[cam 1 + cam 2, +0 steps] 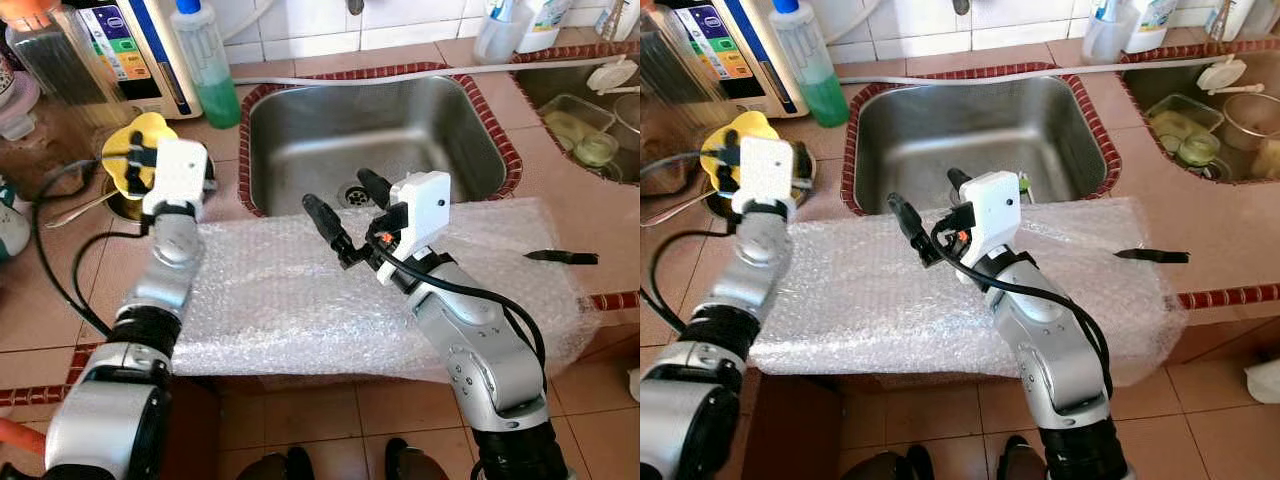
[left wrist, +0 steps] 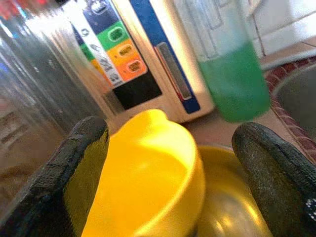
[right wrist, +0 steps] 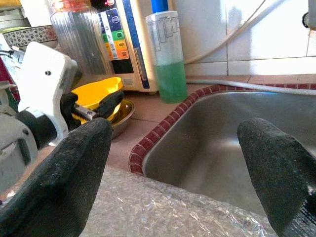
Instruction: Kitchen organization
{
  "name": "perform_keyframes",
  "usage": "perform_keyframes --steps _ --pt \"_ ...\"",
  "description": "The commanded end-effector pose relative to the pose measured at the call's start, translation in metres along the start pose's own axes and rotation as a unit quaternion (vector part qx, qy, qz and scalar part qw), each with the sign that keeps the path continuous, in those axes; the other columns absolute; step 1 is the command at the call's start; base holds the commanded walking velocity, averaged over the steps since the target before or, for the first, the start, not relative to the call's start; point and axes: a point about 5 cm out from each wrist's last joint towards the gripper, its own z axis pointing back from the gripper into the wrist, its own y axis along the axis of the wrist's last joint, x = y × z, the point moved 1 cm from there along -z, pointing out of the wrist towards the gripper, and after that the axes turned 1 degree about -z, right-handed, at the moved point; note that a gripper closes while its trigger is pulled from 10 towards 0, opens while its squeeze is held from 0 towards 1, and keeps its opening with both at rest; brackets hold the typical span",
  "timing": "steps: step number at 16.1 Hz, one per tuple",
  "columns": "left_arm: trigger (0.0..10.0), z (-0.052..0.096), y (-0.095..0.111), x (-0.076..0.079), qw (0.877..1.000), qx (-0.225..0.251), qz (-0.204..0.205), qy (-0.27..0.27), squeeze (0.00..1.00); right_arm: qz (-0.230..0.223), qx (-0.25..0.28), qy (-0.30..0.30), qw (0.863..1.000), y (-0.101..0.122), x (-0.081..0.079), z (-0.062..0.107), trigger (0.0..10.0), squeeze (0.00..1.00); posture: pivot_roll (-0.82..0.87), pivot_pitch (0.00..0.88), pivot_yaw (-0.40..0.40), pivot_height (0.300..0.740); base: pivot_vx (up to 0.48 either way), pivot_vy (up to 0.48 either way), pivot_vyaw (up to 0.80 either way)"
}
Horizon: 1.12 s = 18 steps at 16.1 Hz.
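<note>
Left eye view, left arm: reaches to upper left of frame.
Left gripper [image 1: 138, 160]: fingers spread wide, straddling yellow plastic bowl [image 2: 148, 177], holding nothing.
Yellow bowl: nested in shallow metal dish [image 2: 232, 207], left of steel sink [image 1: 400, 130].
Right gripper [image 1: 345, 205]: released, empty, over bubble wrap sheet [image 1: 270, 290] at sink's front edge, mid-frame.

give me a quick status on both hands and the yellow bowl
Left hand open, straddling yellow bowl in metal dish. Right hand open over bubble wrap at sink edge. Nothing blocking.
</note>
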Motion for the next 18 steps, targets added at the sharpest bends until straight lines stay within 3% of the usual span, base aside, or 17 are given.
perform_keyframes --steps 1,3,5,7,9,10,12,14,15,16,17,18 --pt "10.0 -0.002 -0.003 -0.012 1.0 0.001 0.004 0.007 0.0 0.005 0.009 0.011 1.0 0.006 -0.006 0.0 10.0 1.0 -0.16 0.243 0.104 0.74 0.0 0.0 0.0" --pt "10.0 -0.002 -0.008 -0.019 1.0 0.001 0.007 -0.005 0.0 0.005 0.008 0.009 1.0 0.006 -0.004 0.001 10.0 1.0 -0.16 0.248 0.101 0.74 0.0 0.0 0.0" --pt "10.0 -0.001 -0.016 -0.026 0.999 0.0 -0.039 -0.028 0.0 0.005 0.005 0.015 1.0 0.006 -0.004 0.003 10.0 1.0 -0.16 0.253 0.097 0.74 0.0 0.0 0.0" --pt "10.0 -0.001 -0.017 -0.029 0.997 0.003 -0.059 -0.046 0.0 0.005 0.003 0.019 1.0 0.006 -0.004 0.003 10.0 1.0 -0.16 0.26 0.09 0.74 0.0 0.0 0.0" --pt "10.0 -0.001 -0.024 -0.029 0.991 -0.005 -0.087 -0.098 0.0 0.007 0.001 0.022 1.0 0.006 -0.003 0.004 10.0 0.99 -0.16 0.265 0.083 0.74 0.0 0.0 0.0" --pt "7.6 0.0 -0.027 -0.029 0.989 -0.007 -0.105 -0.109 0.0 0.006 0.001 0.023 1.0 0.007 -0.003 0.004 10.0 0.94 -0.16 0.266 0.08 0.74 0.0 0.0 0.0" --pt "8.2 0.0 -0.029 -0.029 0.987 -0.013 -0.11 -0.116 0.0 0.007 0.0 0.024 1.0 0.008 -0.004 0.005 10.0 0.92 -0.16 0.273 0.078 0.74 0.0 0.0 0.0" --pt "7.7 -0.001 -0.03 -0.028 0.986 -0.016 -0.117 -0.119 0.0 0.008 -0.003 0.025 1.0 0.007 -0.004 0.005 10.0 0.91 -0.16 0.274 0.078 0.74 0.0 0.0 0.0" --pt "6.2 0.0 -0.03 -0.026 0.986 -0.017 -0.11 -0.124 0.0 0.009 -0.004 0.026 1.0 0.007 -0.004 0.006 10.0 0.89 -0.16 0.275 0.078 0.74 0.0 0.0 0.0" --pt "0.7 0.0 -0.028 -0.023 0.985 -0.012 -0.11 -0.13 0.0 0.01 -0.005 0.025 1.0 0.007 -0.004 0.006 10.0 0.89 -0.17 0.275 0.078 0.74 0.0 0.0 0.0" --pt "0.0 0.0 -0.027 -0.021 0.984 -0.008 -0.107 -0.14 0.0 0.01 -0.005 0.023 1.0 0.006 -0.003 0.006 10.0 0.87 -0.16 0.274 0.078 0.74 0.0 0.0 0.0" --pt "0.0 0.0 -0.026 -0.02 0.984 -0.006 -0.107 -0.143 0.0 0.01 -0.005 0.022 1.0 0.006 -0.003 0.006 10.0 0.87 -0.16 0.274 0.078 0.74 0.0 0.0 0.0"
